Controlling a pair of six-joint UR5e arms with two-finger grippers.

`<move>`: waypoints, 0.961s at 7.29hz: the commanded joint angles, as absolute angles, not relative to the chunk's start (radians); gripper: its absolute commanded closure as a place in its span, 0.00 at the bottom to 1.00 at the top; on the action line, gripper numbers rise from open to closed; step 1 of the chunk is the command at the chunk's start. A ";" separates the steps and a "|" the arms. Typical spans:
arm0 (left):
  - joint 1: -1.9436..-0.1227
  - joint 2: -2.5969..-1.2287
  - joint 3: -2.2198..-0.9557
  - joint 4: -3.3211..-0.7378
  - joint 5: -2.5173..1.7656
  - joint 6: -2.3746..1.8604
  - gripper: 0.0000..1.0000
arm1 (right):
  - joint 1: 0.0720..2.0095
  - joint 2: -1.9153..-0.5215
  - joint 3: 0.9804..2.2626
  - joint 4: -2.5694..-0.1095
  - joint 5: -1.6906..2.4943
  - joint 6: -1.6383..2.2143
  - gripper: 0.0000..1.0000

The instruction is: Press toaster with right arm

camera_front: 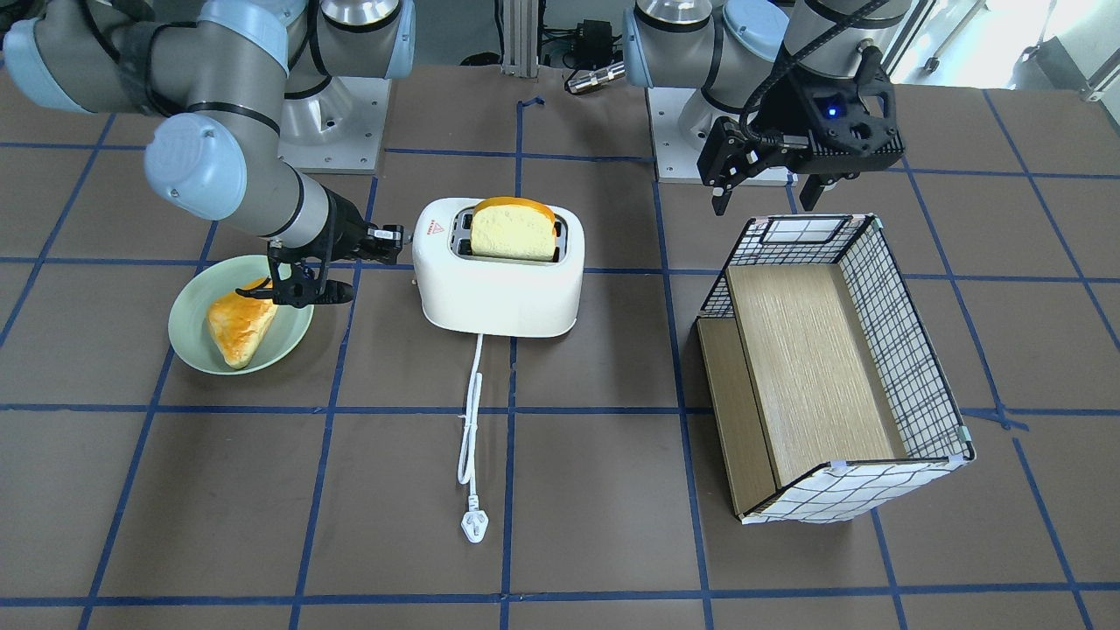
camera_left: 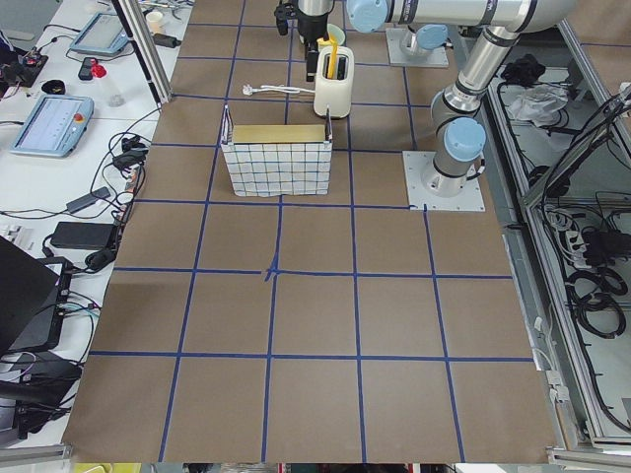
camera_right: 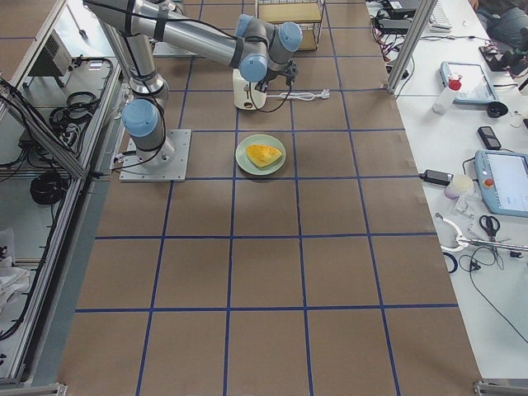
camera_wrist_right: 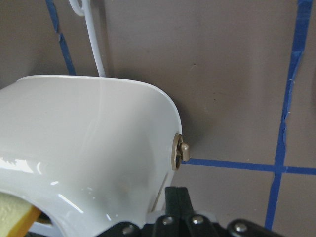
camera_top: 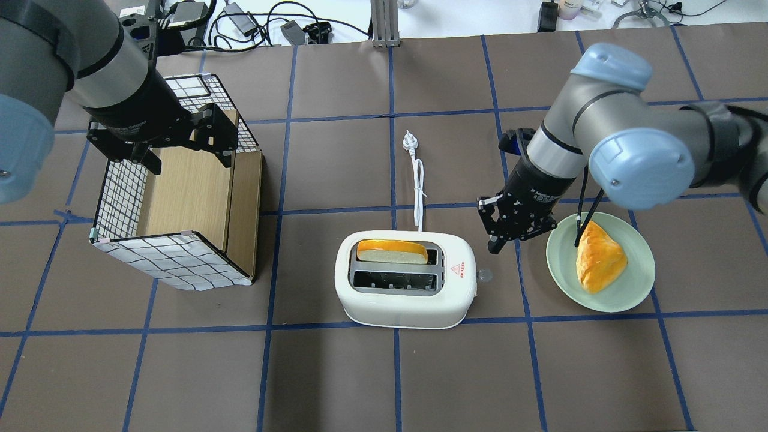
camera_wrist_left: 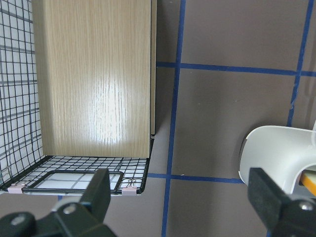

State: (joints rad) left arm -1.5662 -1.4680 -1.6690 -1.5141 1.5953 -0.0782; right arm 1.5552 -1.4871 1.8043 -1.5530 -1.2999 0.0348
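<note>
**Right arm poised beside the toaster's knob**

On the left of the overhead view, the left arm (camera_top: 120,78) hangs over the far end of the wire-grid basket (camera_top: 174,258), its jaws spread wide with nothing between them. At the middle of the bench (camera_top: 336,384) stands the white toaster (camera_top: 402,306). A bread slice (camera_top: 393,252) sits in the slot farther from the robot, and the nearer slot is bare. Its cord (camera_top: 419,186) runs away across the bench to the plug (camera_top: 409,141). A small knob (camera_top: 483,275) sticks out of the toaster's right end. The right arm (camera_top: 555,153) reaches down just beside that knob. Its jaws look pressed together, and their tip is close to the knob but apart from it. Farthest right, a green plate (camera_top: 636,294) holds a golden pastry (camera_top: 600,258).
</note>
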 commanded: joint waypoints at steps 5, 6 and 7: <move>-1.566 -1.468 -1.669 -1.514 1.595 -0.078 0.00 | 1.554 -1.485 1.421 -1.558 -1.563 0.038 0.00; -1.566 -1.470 -1.669 -1.514 1.595 -0.078 0.00 | 1.554 -1.476 1.404 -1.609 -1.565 0.029 0.00; -1.566 -1.470 -1.669 -1.514 1.595 -0.078 0.00 | 1.554 -1.471 1.407 -1.677 -1.560 -0.003 0.00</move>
State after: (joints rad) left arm -1.5662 -1.4689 -1.6690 -1.5140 1.5953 -0.0782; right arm 1.5541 -1.4783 1.4144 -1.5970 -1.5605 0.0260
